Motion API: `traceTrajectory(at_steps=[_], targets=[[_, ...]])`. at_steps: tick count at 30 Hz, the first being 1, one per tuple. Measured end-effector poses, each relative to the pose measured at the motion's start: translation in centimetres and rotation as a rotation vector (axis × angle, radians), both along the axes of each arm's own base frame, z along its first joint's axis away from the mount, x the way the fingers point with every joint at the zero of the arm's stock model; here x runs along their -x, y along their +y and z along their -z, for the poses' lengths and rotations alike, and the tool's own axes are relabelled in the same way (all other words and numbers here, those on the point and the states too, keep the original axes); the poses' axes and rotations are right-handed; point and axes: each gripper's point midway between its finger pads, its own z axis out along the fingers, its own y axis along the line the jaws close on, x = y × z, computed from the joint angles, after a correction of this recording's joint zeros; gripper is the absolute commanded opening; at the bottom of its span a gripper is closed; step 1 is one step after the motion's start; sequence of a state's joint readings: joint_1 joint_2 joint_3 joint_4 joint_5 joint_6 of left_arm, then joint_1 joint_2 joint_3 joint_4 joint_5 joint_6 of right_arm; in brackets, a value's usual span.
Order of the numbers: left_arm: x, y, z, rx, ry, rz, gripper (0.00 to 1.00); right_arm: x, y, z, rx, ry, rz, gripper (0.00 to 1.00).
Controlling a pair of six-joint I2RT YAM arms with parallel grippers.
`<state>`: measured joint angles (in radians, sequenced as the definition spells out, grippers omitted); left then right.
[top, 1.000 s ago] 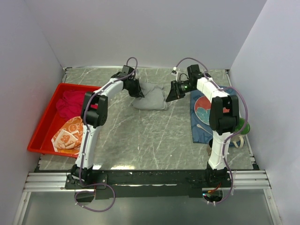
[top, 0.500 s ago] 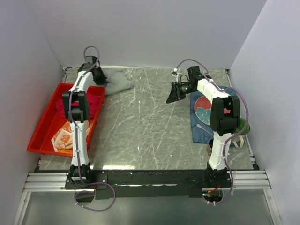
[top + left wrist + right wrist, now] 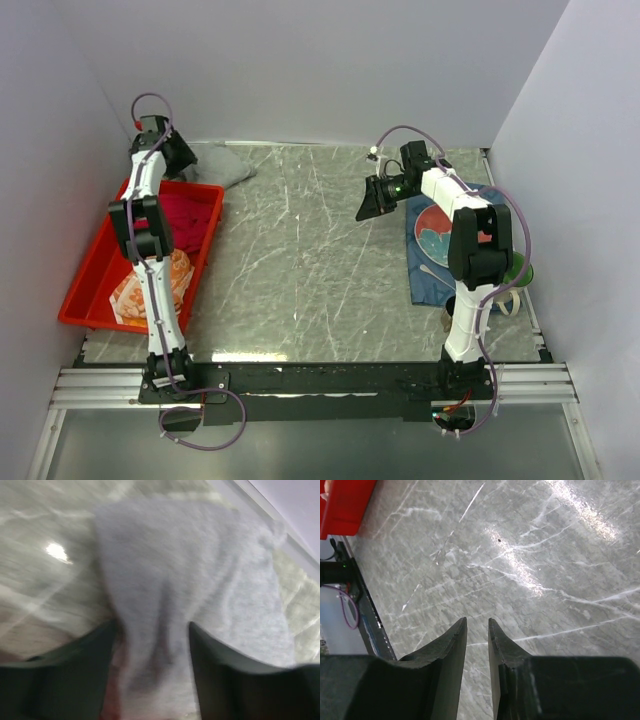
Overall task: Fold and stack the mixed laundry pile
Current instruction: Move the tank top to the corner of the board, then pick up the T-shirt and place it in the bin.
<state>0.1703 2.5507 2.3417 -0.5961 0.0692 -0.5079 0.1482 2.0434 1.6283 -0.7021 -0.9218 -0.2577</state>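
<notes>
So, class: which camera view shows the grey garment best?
The left wrist view: the grey garment fills it, loose below the open left gripper. The top external view shows it partly hidden by the left gripper; the right wrist view shows none.

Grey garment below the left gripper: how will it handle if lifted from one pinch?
Probably floppy: the grey garment puckers into soft folds below the left gripper's open fingers. Likely to trail, since in the top view most of it lies on the table past the gripper. The fuzzy knit looks unlikely to slip.
</notes>
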Motion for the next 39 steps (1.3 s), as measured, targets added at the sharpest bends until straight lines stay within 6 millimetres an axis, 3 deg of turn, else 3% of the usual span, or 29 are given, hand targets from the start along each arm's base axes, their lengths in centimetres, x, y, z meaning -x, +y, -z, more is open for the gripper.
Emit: traceTrajectory(at_steps=[3,6,9,12,13,15,16,17,18,19,21,24,26,28,30,32,37,39], targets=[[-0.1,1.9,-1.5,-0.023,-0.031,-0.026,0.83,0.2,-0.1,0.2,0.022,-0.012,-0.012,0.33],[0.9,3.0,-4.7,-0.042,-0.065,-0.036,0.95,0.4,-0.3,-0.1,0.043,-0.033,-0.025,0.35],[3.2,3.5,-10.6,-0.078,-0.138,-0.025,0.99,0.5,-0.2,-1.3,0.058,-0.082,-0.047,0.39],[6.5,3.1,-18.6,-0.117,-0.266,-0.007,0.97,0.3,0.0,-3.0,0.067,-0.152,-0.066,0.43],[7.9,2.8,-21.4,-0.133,-0.318,0.000,0.97,0.3,0.1,-3.7,0.068,-0.180,-0.073,0.47],[10.8,2.2,-25.2,-0.143,-0.396,0.010,0.97,0.3,0.2,-5.3,0.072,-0.238,-0.081,0.65],[12.6,1.6,-26.8,-0.141,-0.428,0.021,0.97,0.3,0.2,-6.1,0.074,-0.274,-0.084,0.89],[14.1,1.2,-27.8,-0.132,-0.452,0.032,0.97,0.3,0.2,-7.0,0.077,-0.313,-0.084,1.00],[15.5,0.9,-28.3,-0.121,-0.471,0.045,0.99,0.3,0.2,-7.9,0.076,-0.367,-0.089,1.00],[16.8,0.9,-28.2,-0.113,-0.477,0.049,0.99,0.5,0.2,-8.7,0.072,-0.405,-0.090,1.00],[19.3,0.8,-25.4,-0.078,-0.423,0.045,0.93,1.0,0.4,-10.0,0.049,-0.466,-0.108,1.00],[22.2,0.4,-17.7,-0.002,-0.243,0.017,0.89,1.9,1.1,-10.3,0.006,-0.454,-0.173,0.97],[24.6,-0.5,-11.6,0.064,-0.094,-0.001,0.89,1.7,1.8,-9.3,-0.006,-0.425,-0.217,0.97],[27.4,-1.7,-6.5,0.124,0.040,-0.024,0.89,2.5,2.6,-7.1,0.004,-0.377,-0.255,0.96],[29.6,-2.6,-3.3,0.174,0.131,-0.059,0.87,4.5,3.4,-4.8,0.016,-0.310,-0.294,0.96],[30.0,-2.8,-2.2,0.204,0.164,-0.087,0.88,6.2,4.4,-3.6,0.024,-0.271,-0.333,0.95],[25.7,-1.8,-1.8,0.257,0.131,-0.168,0.85,8.6,7.3,-3.1,0.020,-0.258,-0.411,0.95],[23.9,-1.3,-2.1,0.261,0.115,-0.202,0.71,8.9,7.6,-3.0,0.021,-0.262,-0.419,0.95]])
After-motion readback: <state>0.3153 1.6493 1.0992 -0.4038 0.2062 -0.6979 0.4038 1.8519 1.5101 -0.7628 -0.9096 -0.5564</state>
